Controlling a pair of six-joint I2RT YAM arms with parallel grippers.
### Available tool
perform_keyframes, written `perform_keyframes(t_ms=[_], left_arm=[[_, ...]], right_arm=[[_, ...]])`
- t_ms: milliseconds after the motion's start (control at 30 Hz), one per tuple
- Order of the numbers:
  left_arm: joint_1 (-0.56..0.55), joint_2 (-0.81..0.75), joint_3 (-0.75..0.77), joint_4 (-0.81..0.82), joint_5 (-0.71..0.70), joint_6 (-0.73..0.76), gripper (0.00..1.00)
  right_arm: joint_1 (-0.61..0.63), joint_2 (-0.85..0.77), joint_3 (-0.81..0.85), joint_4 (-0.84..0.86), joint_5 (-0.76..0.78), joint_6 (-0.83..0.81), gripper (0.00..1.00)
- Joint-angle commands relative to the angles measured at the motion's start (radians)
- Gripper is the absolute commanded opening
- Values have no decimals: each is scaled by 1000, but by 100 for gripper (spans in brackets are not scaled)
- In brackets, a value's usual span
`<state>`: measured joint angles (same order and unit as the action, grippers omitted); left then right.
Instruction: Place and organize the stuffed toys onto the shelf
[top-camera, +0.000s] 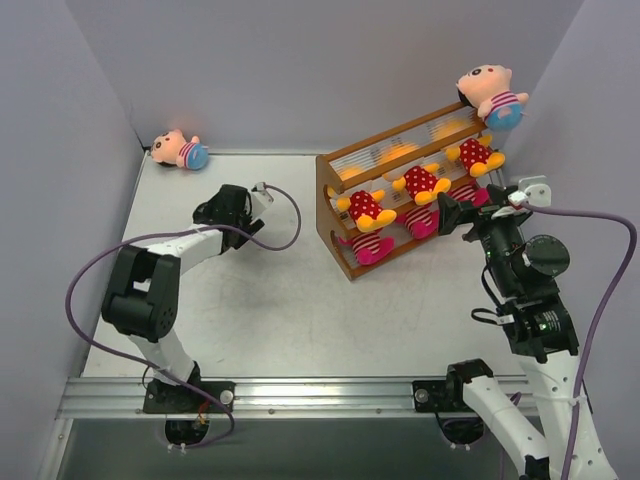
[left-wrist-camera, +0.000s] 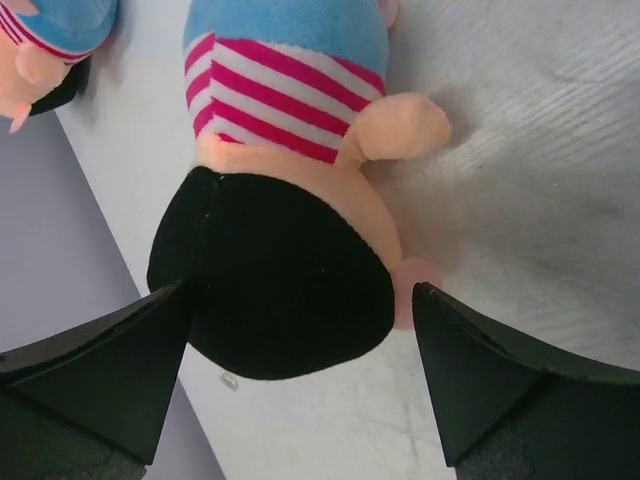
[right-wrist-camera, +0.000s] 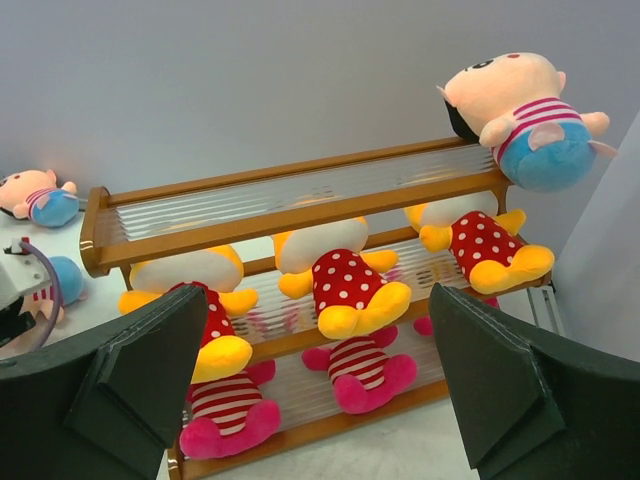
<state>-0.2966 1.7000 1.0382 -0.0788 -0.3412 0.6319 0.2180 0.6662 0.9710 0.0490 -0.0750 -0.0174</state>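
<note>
Grey table (top-camera: 300, 310): rod-slatted wooden shelf (top-camera: 324, 215) holds fuzzy stuffed toys (top-camera: 421, 183).

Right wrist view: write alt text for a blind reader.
A wooden shelf holds a striped-shirt boy doll on the right end of its top tier, three yellow-limbed red polka-dot bears on the middle tier and magenta-limbed striped dolls below. The right gripper frames the view, jaws open.
</note>
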Motion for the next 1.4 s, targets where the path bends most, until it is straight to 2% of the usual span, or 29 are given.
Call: perform_keyframes(t_ms=[0,100,200,233,267,367,400,433,467,567,733,833,1000,1067,1167,1200,1233,1300,1367], left_arm=[[-4,59,14,137,-134,133,100],[-12,125,29,163,-192,169,94],[-24,181,49,205,-265,180,81],[-27,199,52,214,-277,181,72],[-29,207,56,229,-286,181,57],[-39,214,59,243,-317,184,30],[-45,211,60,238,-318,177,17],[-49,193,60,232,-318,172,12],[-53,182,66,211,-317,152,3],[-53,118,92,112,-292,94,2],[-42,-32,195,-140,-173,-128,3],[-16,-117,259,-310,-43,-282,2],[54,-232,319,-536,285,-510,2],[69,-279,341,-613,341,-561,2],[119,-336,355,-699,531,-658,2],[146,-352,355,-711,582,-701,2],[157,-384,353,-722,675,-724,2],[183,-413,339,-742,758,-791,2],[214,-450,330,-757,876,-830,2]], right_arm=[[11,18,6,55,-19,-13,99],[12,30,9,55,-23,-15,99],[14,44,14,54,-32,-18,99],[14,50,15,52,-32,-18,100],[14,52,15,54,-32,-21,99],[17,52,17,49,-32,-24,99],[18,55,18,46,-32,-27,99],[20,55,18,46,-42,-32,100],[18,56,21,45,-49,-38,99],[20,64,26,37,-83,-44,99],[24,87,49,11,-167,-58,99],[29,101,66,-9,-233,-68,99],[53,141,98,-46,-388,-108,99],[73,170,109,-81,-428,-124,99],[141,213,123,-98,-439,-148,99],[205,223,129,-103,-427,-170,99],[242,248,133,-110,-380,-179,99],[334,275,144,-130,-314,-197,99],[476,315,156,-139,-194,-230,99]])
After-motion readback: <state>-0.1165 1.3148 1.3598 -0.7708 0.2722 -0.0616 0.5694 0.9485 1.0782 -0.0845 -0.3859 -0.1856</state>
